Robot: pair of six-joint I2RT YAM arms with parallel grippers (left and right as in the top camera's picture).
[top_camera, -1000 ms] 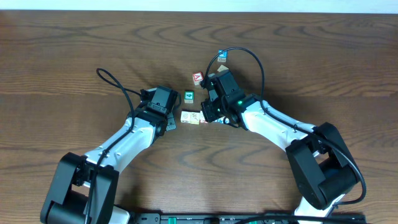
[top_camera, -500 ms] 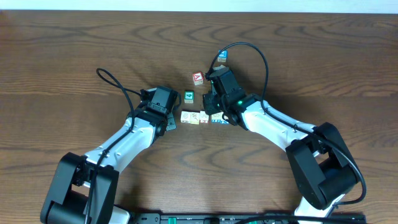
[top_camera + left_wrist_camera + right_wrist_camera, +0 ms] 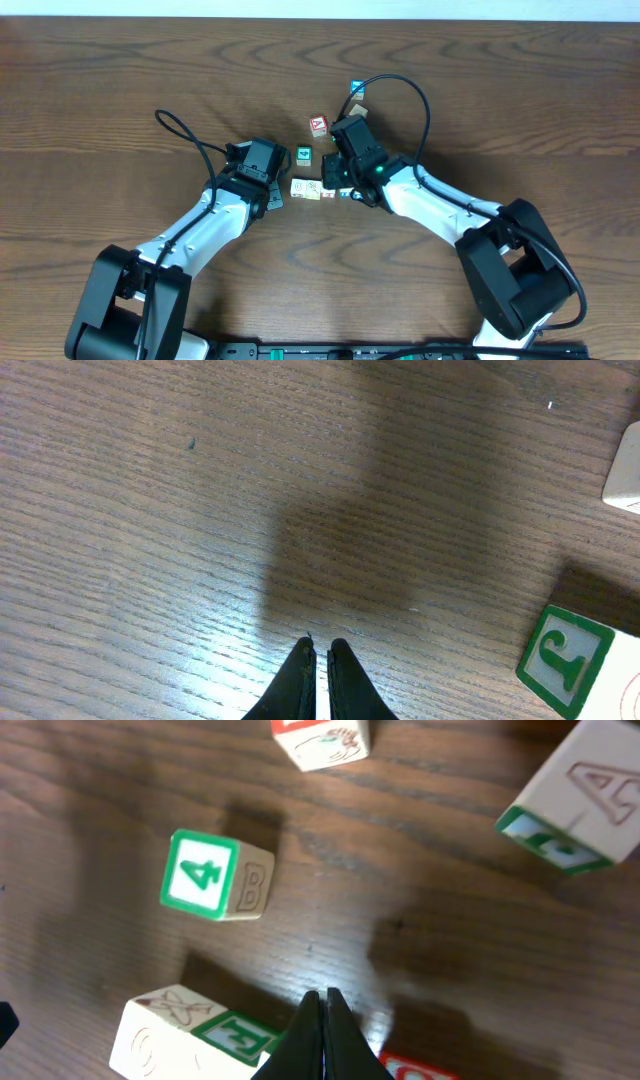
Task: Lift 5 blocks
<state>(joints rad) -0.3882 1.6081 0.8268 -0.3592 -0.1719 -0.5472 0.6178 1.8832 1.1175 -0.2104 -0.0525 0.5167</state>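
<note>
Several pale blocks lie in a short row (image 3: 306, 188) at the table's middle. In the right wrist view its near end shows an X-topped block (image 3: 165, 1010) beside one with a green E (image 3: 235, 1035). My right gripper (image 3: 323, 993) is shut and empty, with its tips held above the table. From overhead the right gripper (image 3: 337, 180) hangs over the row's right end. My left gripper (image 3: 319, 645) is shut on nothing over bare wood. Overhead, the left gripper (image 3: 271, 196) sits just left of the row.
A green-faced cube (image 3: 304, 154) (image 3: 215, 875) marked 4 lies beyond the row. A red-edged cube (image 3: 319, 125) (image 3: 320, 740) and a blue-topped cube (image 3: 357, 90) sit farther back. A green-faced cube (image 3: 565, 660) lies at the left gripper's lower right. Both arms' cables loop over the table.
My right gripper has shifted slightly left and back over the row's right end. The blocks and the left arm have not moved.
</note>
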